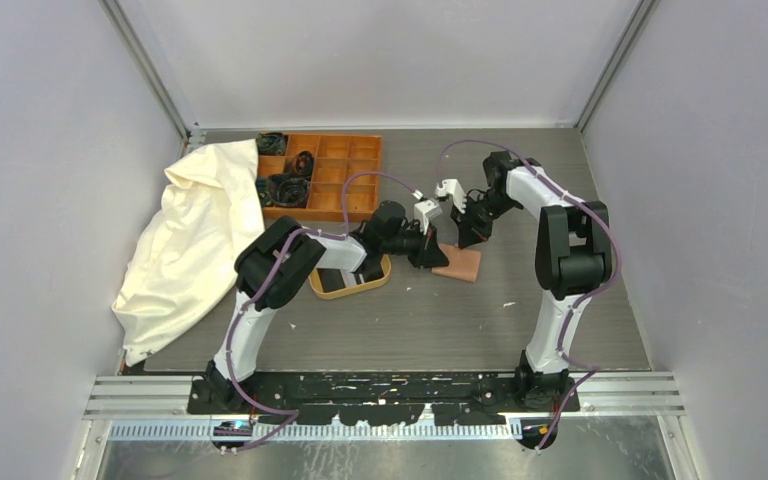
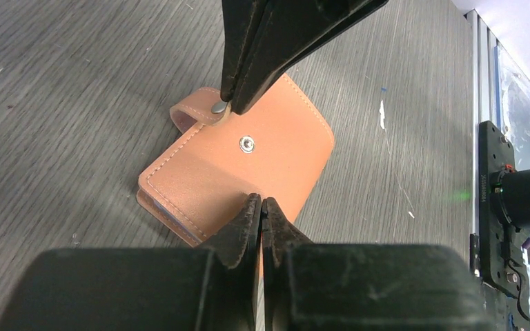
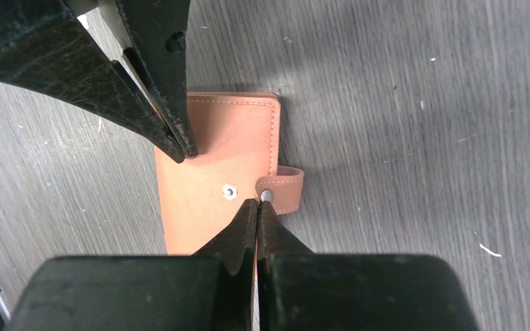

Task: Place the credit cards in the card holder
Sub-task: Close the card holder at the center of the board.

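Card holder [image 2: 286, 134], a tan stitched-leather rectangle with rounded corners, lies folded flat on the grey grained desk [image 2: 76, 83] with bare desk all round it, its strap [image 2: 190, 114] unsnapped, left jaws closed tight with tips touching its left edge, right jaws closed tight at the strap's metal snap [image 3: 268, 196].

The overhead view is bright and even, lit softly from above; the pale walls [image 1: 50, 150] show no glare and the arms [image 1: 278, 262] cast faint shadows on the grey table [image 1: 440, 320]. Both wrist views are dimmer: the wallet [image 2: 262, 158] is sharp, the black fingers [image 2: 238, 231] nearest the lens blur, and its edge throws a soft shadow
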Robot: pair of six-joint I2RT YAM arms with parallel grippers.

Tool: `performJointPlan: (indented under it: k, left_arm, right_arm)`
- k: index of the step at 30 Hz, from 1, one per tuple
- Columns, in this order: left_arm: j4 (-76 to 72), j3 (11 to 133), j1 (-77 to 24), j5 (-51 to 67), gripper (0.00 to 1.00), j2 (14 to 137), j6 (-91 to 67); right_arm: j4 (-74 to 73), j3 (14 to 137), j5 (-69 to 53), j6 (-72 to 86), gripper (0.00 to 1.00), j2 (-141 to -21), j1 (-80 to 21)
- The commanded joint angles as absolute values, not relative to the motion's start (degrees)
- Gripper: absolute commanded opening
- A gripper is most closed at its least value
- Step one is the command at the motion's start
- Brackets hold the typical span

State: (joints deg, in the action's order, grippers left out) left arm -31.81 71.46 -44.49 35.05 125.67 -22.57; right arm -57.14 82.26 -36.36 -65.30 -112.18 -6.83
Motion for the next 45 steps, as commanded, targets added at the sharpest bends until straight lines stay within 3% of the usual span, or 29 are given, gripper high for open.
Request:
performJointPlan:
  k: [1,19,45]
  left_arm:
    - [-32.0,73.4,-44.0,35.2,0.03,126.0,-22.9]
    - [-48.6,66.4,-42.1,36.3,0.02,126.4,-27.4]
    - [-47.8,67.2,-42.1,38.3,0.01,126.8,-27.2]
  right_arm:
    - [-56.5,80.7,-33.6,-67.6,0.01,-108.3,-8.3]
    - [-51.7,75.9,-37.8,-65.8,0.01,-106.1,-5.7]
    - [-50.1,72.2,-38.8,-68.2,0.01,-102.3,-6.4]
